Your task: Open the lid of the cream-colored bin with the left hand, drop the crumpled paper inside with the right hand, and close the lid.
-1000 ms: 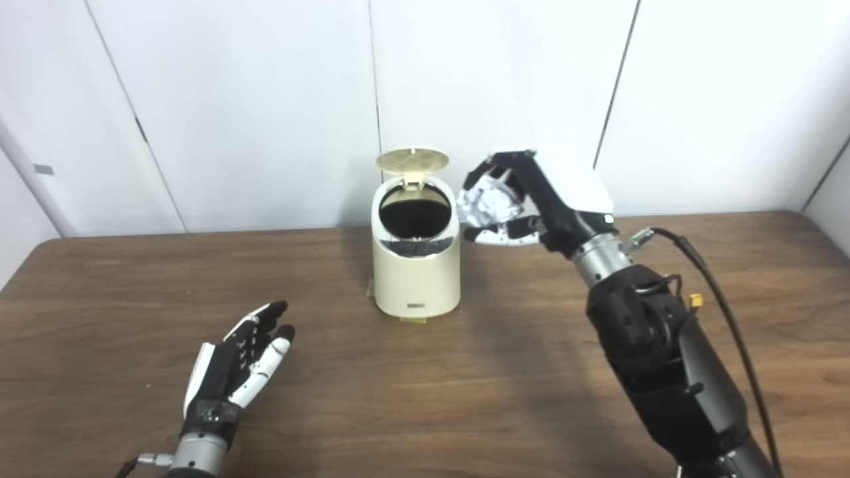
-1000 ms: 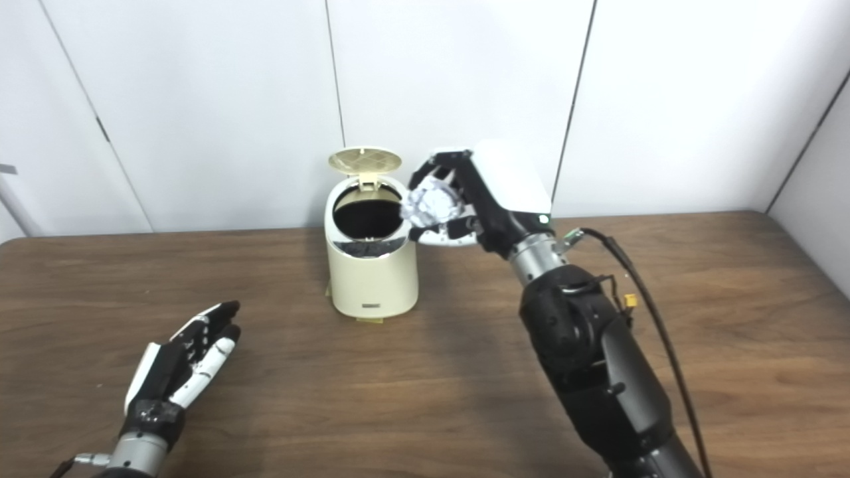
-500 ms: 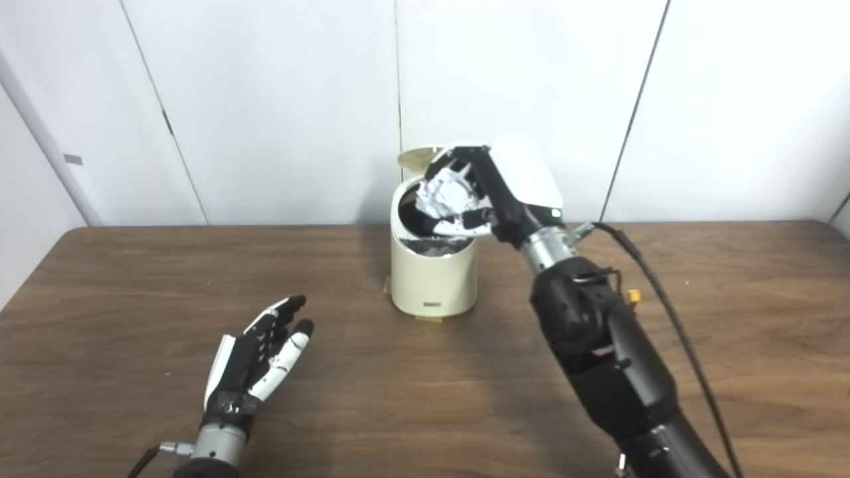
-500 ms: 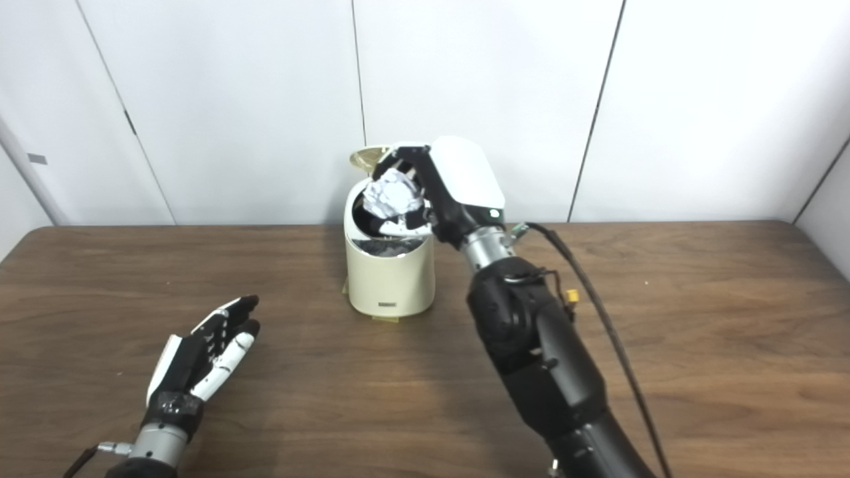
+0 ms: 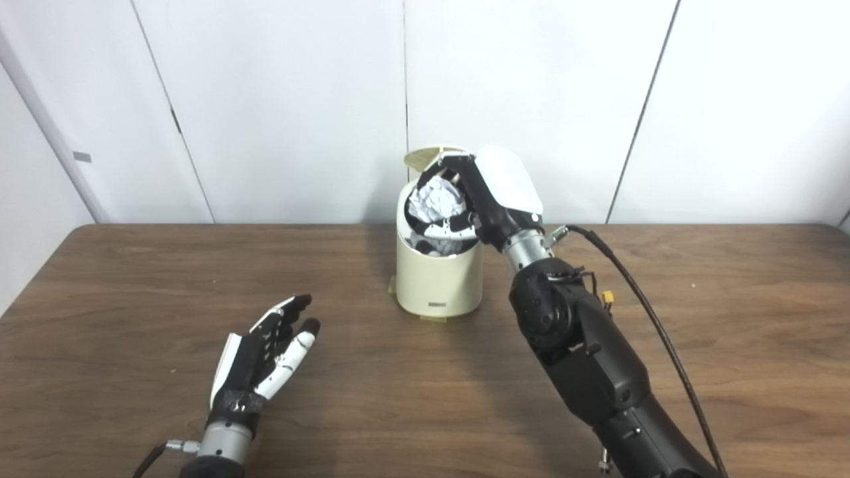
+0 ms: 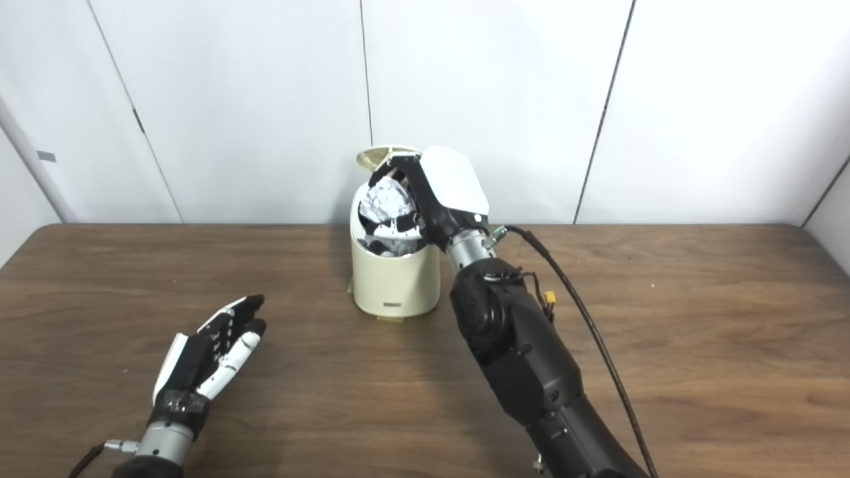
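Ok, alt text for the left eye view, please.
The right hand holds a crumpled paper ball over the mouth of a cream bin whose lid stands open. The left hand is held open above the wooden table, away from the bin.

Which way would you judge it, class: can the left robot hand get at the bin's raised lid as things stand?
Probably not cleanly: the right robot hand, shut on the crumpled paper, sits over the bin and hides most of the lid.
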`<state>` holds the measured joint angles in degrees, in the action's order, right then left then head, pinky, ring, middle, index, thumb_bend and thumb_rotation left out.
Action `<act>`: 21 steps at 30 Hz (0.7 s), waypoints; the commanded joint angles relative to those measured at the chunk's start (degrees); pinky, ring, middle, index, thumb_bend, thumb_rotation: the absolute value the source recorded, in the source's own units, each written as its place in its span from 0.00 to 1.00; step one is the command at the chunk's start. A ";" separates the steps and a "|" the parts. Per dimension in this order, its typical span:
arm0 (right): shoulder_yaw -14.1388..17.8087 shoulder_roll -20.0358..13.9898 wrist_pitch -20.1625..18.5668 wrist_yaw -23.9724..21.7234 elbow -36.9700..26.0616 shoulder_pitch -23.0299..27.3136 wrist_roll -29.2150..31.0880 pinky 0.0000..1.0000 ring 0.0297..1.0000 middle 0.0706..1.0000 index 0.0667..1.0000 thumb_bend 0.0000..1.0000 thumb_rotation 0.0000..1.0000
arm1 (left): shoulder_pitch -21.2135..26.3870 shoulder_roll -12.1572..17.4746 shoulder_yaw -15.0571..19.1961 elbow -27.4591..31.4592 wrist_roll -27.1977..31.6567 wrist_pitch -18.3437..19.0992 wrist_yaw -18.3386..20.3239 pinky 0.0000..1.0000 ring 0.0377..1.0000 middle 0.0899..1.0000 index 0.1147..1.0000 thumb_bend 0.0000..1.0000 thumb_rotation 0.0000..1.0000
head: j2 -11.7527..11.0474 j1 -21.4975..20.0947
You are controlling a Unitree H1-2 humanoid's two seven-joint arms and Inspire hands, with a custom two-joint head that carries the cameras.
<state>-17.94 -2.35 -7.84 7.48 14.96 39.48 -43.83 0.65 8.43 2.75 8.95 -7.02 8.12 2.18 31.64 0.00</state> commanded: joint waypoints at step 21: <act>-0.63 -1.66 -1.32 -1.68 0.33 3.50 -0.01 0.41 0.39 0.49 0.51 0.51 0.00 | 0.04 0.72 0.67 1.62 1.02 -0.80 -0.30 0.95 0.92 0.87 0.86 0.63 0.60 | 0.64 -1.10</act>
<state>-18.59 -3.18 -8.50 6.39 16.53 40.35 -43.17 0.14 8.51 3.27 9.33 -5.49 8.01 2.29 32.26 -1.05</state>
